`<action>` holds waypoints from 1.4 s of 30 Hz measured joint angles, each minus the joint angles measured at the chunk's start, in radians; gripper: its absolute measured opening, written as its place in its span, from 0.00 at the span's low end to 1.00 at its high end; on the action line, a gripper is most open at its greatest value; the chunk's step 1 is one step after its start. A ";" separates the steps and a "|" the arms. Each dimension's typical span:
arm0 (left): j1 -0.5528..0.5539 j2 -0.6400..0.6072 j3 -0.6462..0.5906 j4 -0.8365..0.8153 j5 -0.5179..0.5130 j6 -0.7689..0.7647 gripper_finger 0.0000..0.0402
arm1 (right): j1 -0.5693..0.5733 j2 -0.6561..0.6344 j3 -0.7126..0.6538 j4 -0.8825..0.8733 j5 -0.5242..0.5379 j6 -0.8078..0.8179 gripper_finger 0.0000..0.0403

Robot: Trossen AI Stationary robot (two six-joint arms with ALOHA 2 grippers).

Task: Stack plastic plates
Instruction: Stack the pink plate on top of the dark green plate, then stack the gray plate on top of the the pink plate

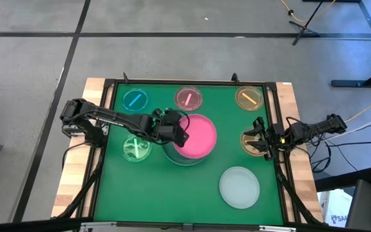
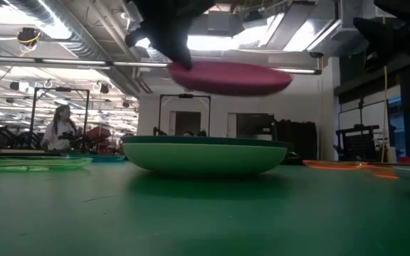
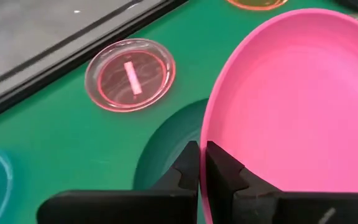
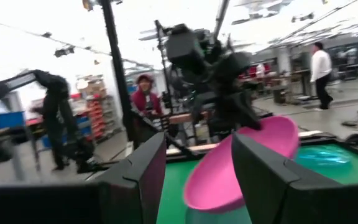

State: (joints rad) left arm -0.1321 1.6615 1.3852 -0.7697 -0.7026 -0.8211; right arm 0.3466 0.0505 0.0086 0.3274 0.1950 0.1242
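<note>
Plates lie spread across the green mat [image 1: 114,193], and I go over them from my left side to my right. Outboard of my left gripper [image 1: 180,136] sit the small blue plate [image 1: 134,100] and the small green plate [image 1: 136,148], both flat on the mat and apart from my fingers. My left gripper is clenched on the rim of the large pink plate [image 1: 198,135]; the left wrist view shows the two fingers pinching that edge, one inside and one outside. I hold the plate by its rim so its underside stays free to settle into what lies below. Directly beneath it is the stack of large green plates [image 2: 203,155], and the low view shows a clear gap between the two, so the pink plate hangs tilted above the stack, not yet seated. Just beyond my fingers lies the small pink plate [image 3: 130,74].

Farther right rest the amber plate [image 1: 249,98] and the pale grey-white plate [image 1: 239,187]. My right gripper [image 1: 260,143] waits at the mat's right edge over the brown plate [image 1: 250,143], fingers spread and holding nothing.
</note>
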 joint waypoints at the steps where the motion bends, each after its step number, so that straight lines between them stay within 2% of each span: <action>1: 0.007 0.001 -0.008 -0.005 -0.009 -0.001 0.01 | 0.000 0.000 0.000 -0.006 -0.008 -0.002 0.44; 5: 0.063 0.002 -0.051 0.018 0.028 -0.002 0.01 | 0.000 0.000 0.000 -0.002 0.006 -0.016 0.44; 9: 0.089 0.010 -0.150 0.055 0.084 -0.024 0.01 | 0.000 0.001 0.000 -0.018 0.011 -0.017 0.44; 15: 0.109 0.009 -0.278 0.240 0.151 -0.026 0.04 | 0.000 0.000 0.000 -0.017 0.013 -0.018 0.44; 22: 0.108 0.008 -0.318 0.267 0.211 -0.035 0.06 | 0.000 0.000 0.000 -0.017 0.022 0.004 0.44; 32: 0.084 -0.008 -0.316 0.261 0.252 -0.009 0.27 | 0.000 0.001 0.000 -0.056 0.130 0.028 0.44; 37: 0.003 -0.066 -0.303 0.263 0.153 0.016 0.30 | 0.000 0.001 0.000 -0.083 0.177 0.024 0.51; 42: -0.152 -0.125 -0.302 0.271 -0.045 0.020 0.31 | 0.000 0.001 -0.001 -0.115 0.162 0.010 0.60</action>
State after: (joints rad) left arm -0.2838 1.5369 1.0834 -0.4990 -0.7475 -0.8014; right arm 0.3466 0.0513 0.0078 0.2122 0.3574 0.1346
